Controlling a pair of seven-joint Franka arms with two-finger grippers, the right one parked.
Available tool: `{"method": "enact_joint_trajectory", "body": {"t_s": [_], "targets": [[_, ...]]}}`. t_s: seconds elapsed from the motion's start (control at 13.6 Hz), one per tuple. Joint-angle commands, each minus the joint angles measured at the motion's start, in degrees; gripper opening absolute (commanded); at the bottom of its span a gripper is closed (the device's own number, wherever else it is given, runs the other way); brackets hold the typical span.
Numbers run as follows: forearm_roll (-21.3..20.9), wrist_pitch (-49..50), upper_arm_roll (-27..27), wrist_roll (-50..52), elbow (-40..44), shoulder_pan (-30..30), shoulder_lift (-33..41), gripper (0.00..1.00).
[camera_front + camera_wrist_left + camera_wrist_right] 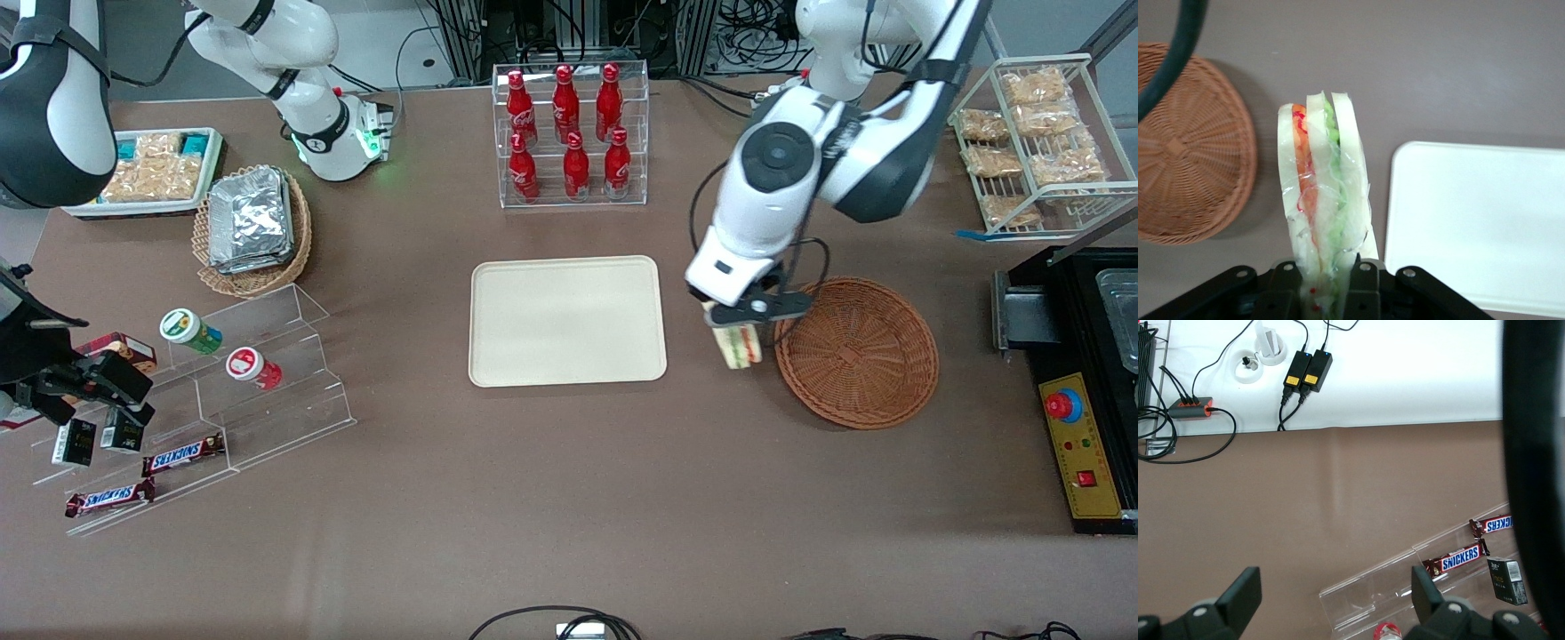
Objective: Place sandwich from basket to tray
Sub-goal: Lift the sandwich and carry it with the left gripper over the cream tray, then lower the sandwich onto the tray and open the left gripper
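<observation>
My gripper (736, 331) (1323, 283) is shut on the sandwich (740, 345) (1323, 180), a wrapped wedge of pale bread with orange, red and green filling. It hangs above the bare table in the gap between the reddish-brown wicker basket (857, 352) (1188, 143) and the cream tray (567, 320) (1478, 223). The basket holds nothing. Nothing lies on the tray.
A clear rack of red bottles (571, 133) stands farther from the front camera than the tray. A black machine (1080, 382) sits at the working arm's end of the table. A tan basket of foil packs (253, 227) and a stepped clear snack stand (204, 400) lie toward the parked arm's end.
</observation>
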State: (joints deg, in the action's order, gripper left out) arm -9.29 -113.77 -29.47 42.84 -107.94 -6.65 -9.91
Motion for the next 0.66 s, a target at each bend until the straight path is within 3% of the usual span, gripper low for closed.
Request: {"method": "enact_joint_trajectory", "body": {"t_s": [0.0, 0.59], "targets": [[-4.15, -2.76, -0.07, 4.07, 1.32, -5.01, -4.49, 0.00], [-15.40, -11.02, -0.07, 15.77, 1.32, -15.49, -18.91, 0.00]]}}
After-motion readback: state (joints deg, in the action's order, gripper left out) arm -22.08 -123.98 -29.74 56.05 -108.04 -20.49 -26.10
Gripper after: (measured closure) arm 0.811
